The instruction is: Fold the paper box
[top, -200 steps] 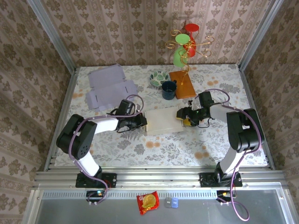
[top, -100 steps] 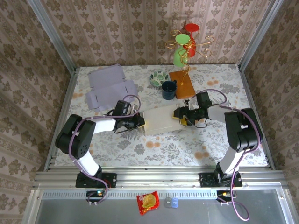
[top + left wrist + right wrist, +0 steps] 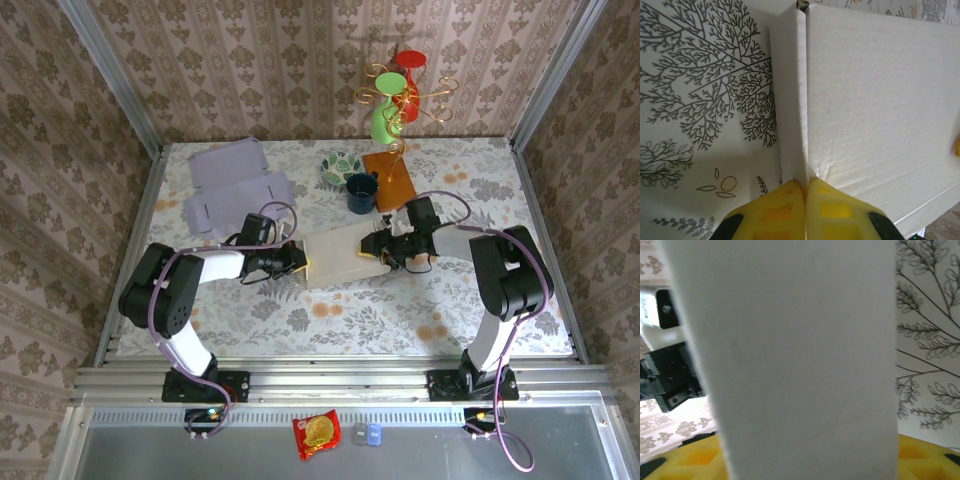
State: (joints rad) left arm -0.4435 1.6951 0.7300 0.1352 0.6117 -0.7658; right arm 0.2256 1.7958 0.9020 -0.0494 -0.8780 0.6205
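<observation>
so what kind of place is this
Probably a staged robot test cell rather than a home: wallpapered panels set in aluminium framing, a floral tablecloth, and the left arm and right arm bolted to a rail at the near edge.

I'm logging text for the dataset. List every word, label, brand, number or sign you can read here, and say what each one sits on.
No text can be read in these views.
Red snack packet: the print is too small to read.
White label at the left edge of the right wrist view: dark marks, too blurred to read.
Paper box: plain white, no print.
</observation>
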